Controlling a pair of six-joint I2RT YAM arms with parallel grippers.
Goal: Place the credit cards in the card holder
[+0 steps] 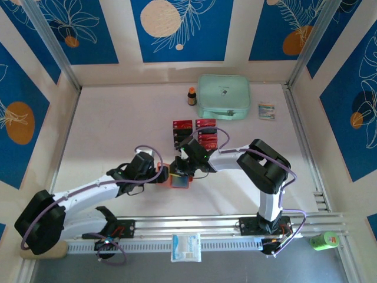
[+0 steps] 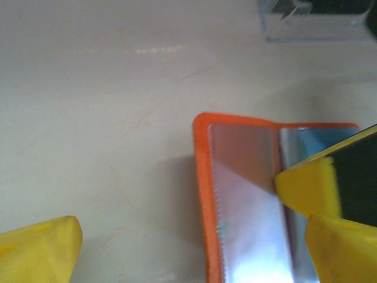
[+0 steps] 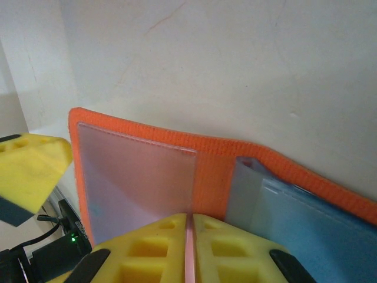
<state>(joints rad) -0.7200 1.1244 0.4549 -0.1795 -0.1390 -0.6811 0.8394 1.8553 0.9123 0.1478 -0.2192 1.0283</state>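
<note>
Orange marks the card holder (image 1: 179,180) in the top view, open on the table (image 1: 118,130) at 6 o'clock from the spare credit cards (image 1: 194,132), with my left gripper (image 1: 161,174) at its 9 o'clock and my right gripper (image 1: 188,167) at its 1 o'clock. From my left wrist, my fingers (image 2: 41,247) stand wide apart with the holder between them, unpinned, so a push could skate it away. From my right wrist, that gripper (image 3: 189,230) is nearly shut but opening, with no card in it, the clear pocket (image 3: 135,177) at its 11 o'clock; a tilted entry might snag the pocket lip
</note>
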